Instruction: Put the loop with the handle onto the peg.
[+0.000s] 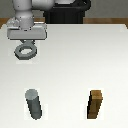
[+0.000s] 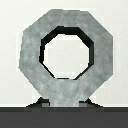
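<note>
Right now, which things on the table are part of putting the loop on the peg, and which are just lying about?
Part of the job:
- the loop with the handle, under the gripper
- the peg, upright

Lying about:
- the brown wooden block, standing on the exterior view's right of the peg

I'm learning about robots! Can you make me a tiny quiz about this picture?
1. True or false: the grey loop already sits on the peg.
2. In the exterior view, what stands at the right of the peg? A) brown block B) red ball C) blue cup
3. Fill in: the loop's hole is ____ in shape.

Key: 1 false, the two are apart on the table; 2 A; 3 eight-sided.
</note>
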